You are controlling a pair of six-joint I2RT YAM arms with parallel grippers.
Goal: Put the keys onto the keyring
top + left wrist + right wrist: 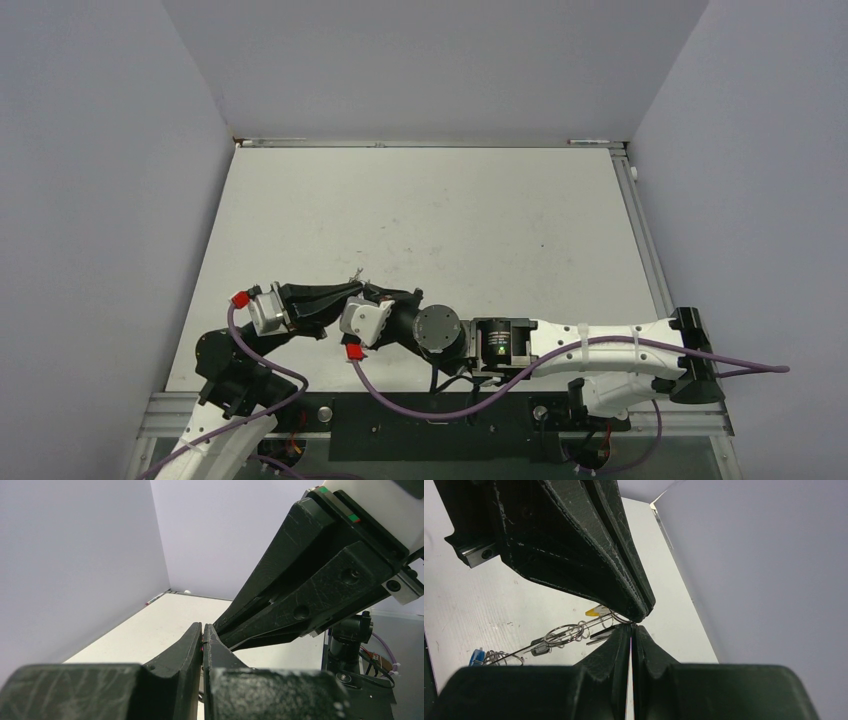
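**Both grippers closed, tip to tip at the keyring**
You have the black left gripper (643,611) and black right gripper (631,630) with fingers pressed together. The large silvery metal keyring (574,632) slants away edge-on from the right gripper's tips; which gripper pinches it cannot be told. The yellow-tagged key (593,611) sits near those tips, the blue-tagged key (475,657) farthest.

The keyring (596,622) is partly hidden behind the jaws, and the blue-tagged key (476,656) is half covered.
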